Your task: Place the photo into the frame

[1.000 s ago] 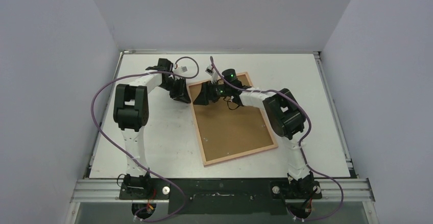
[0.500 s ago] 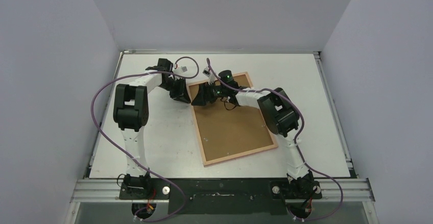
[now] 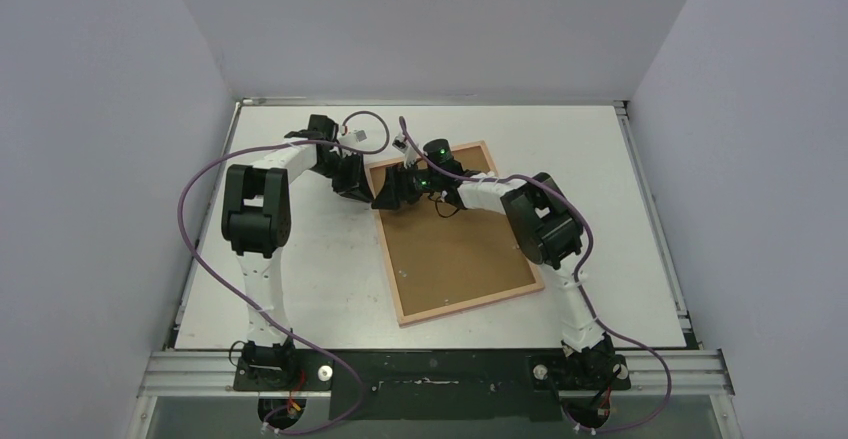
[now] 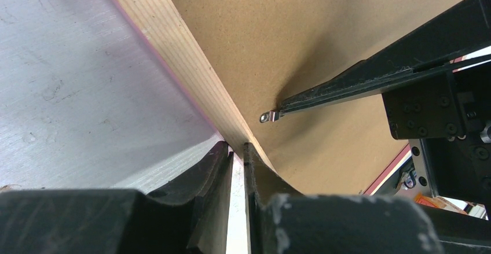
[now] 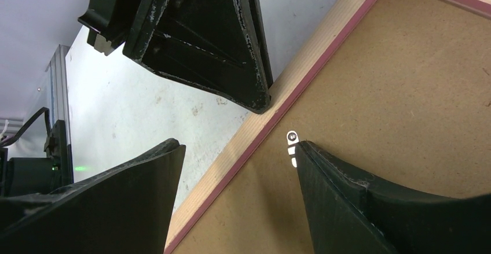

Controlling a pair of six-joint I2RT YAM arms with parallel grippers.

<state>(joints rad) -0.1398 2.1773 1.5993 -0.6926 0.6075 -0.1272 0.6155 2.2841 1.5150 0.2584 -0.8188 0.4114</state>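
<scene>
Surface: white table (image 3: 300, 279), grey walls (image 3: 100, 109) | frame (image 4: 171, 51) face-down, skewed, mid-table | left gripper (image 4: 236, 147) pressed together, tips touching frame's left border | right gripper (image 5: 240, 147) spread, straddling that border, holding nothing, one finger beside backing (image 5: 405, 92) tab (image 5: 292, 141)

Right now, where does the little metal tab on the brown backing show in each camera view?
Top: not visible, too small or covered to tell.
Left wrist: tab near the centre, on the backing, just right of the wooden rail.
Right wrist: tab near the centre, just inside the pink-edged rail.
Shared landmark: the left rail of the frame.
</scene>
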